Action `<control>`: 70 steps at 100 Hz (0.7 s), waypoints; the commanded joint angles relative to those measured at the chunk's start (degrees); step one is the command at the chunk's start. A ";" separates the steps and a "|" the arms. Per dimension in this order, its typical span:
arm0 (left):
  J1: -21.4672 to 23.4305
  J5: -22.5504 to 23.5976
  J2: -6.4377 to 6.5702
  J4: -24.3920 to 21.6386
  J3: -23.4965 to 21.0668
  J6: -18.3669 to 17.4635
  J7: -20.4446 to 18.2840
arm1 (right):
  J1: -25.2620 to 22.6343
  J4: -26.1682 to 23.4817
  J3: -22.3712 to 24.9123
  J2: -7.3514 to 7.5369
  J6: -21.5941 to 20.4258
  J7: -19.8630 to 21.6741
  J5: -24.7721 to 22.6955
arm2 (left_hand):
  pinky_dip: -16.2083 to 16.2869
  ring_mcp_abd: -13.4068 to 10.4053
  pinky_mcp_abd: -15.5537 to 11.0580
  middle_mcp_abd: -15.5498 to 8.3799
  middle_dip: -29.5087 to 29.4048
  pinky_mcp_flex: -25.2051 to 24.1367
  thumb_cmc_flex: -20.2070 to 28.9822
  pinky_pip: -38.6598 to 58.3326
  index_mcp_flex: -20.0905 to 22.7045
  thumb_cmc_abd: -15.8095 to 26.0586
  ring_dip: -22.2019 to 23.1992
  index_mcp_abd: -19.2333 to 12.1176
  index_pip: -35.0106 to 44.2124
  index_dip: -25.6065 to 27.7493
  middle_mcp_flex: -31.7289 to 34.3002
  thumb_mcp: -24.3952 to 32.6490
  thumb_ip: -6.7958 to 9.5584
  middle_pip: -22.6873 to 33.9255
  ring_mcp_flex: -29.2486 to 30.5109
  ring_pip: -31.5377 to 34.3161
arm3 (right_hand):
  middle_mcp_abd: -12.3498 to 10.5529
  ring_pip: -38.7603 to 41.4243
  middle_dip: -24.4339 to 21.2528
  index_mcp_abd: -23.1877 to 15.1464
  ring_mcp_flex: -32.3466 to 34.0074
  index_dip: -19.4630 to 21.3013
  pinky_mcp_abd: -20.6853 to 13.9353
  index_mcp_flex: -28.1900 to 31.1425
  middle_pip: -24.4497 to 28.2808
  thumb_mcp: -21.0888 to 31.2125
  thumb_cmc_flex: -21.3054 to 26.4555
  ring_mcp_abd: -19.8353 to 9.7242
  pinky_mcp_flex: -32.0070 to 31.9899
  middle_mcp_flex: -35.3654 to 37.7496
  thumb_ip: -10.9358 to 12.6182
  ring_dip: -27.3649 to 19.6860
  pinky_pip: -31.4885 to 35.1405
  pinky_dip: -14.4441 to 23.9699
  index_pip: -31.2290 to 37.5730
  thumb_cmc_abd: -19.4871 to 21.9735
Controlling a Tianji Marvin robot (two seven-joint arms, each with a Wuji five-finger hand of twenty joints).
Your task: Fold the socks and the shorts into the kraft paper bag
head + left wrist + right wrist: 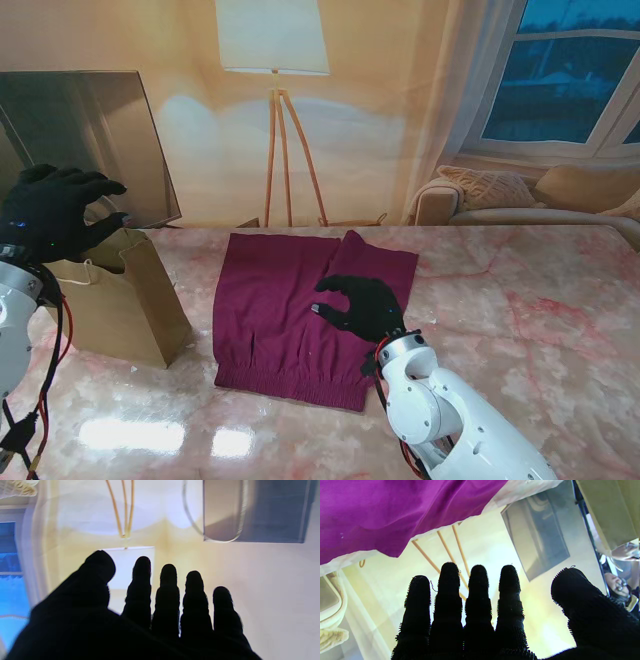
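Maroon shorts (290, 315) lie flat on the marble table in the stand view, waistband nearest me, with one far corner folded over. My right hand (360, 305) in its black glove hovers over the shorts' right half, fingers apart and curled, holding nothing. The right wrist view shows the shorts (395, 512) beyond its spread fingers (477, 597). A kraft paper bag (115, 300) stands at the table's left. My left hand (60, 212) is raised above the bag's mouth, fingers apart and empty; its fingers (167, 600) face the wall. No socks are visible.
A dark panel (90, 140) leans at the back left behind the bag. A floor lamp (275, 100), a sofa (530, 195) and a window stand beyond the table's far edge. Bare marble (520, 300) stretches to the right of the shorts.
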 commanded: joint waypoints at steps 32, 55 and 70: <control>4.07 -1.66 -1.55 -2.76 9.38 2.04 6.94 | -2.71 -0.76 4.13 1.96 -1.86 1.66 -2.69 | -0.54 0.05 0.44 1.84 -0.60 0.60 0.95 1.84 0.09 4.70 -0.38 1.47 -2.21 -0.61 -2.34 -6.14 3.58 -1.58 -2.22 -1.25 | -0.16 -0.53 -0.75 -0.93 -1.87 0.72 -1.12 0.55 -0.52 -1.08 -1.34 -1.06 -0.48 -0.78 2.78 0.51 0.59 0.54 -0.77 -0.12; 7.04 -1.91 -2.23 -0.85 17.29 4.24 13.88 | 0.01 1.64 4.53 2.53 -2.38 3.60 -4.12 | -0.08 1.57 -0.09 3.06 -0.22 1.10 4.57 2.82 0.74 8.46 0.47 2.31 -2.71 -0.23 -1.60 -12.28 4.54 -1.54 -1.78 -0.41 | -0.30 -1.14 -0.90 -0.81 -2.44 0.70 -2.40 0.34 -0.90 0.02 -0.26 -1.69 -0.40 -1.07 3.45 -0.05 -0.68 -0.38 -0.88 1.98; 7.03 -3.98 -2.79 5.64 23.84 4.33 20.24 | 3.76 5.28 2.50 2.87 -1.38 6.16 -4.27 | 0.24 2.38 -1.41 4.02 0.12 1.88 5.15 3.91 2.01 9.14 1.06 2.89 -2.27 0.05 -0.38 -13.37 4.52 -1.21 -0.58 0.40 | -0.30 -2.10 -0.99 -0.22 -3.79 0.50 -3.90 -0.41 -1.20 4.27 0.35 -2.57 -1.02 -1.80 5.50 -1.18 -2.64 -1.87 -1.29 5.07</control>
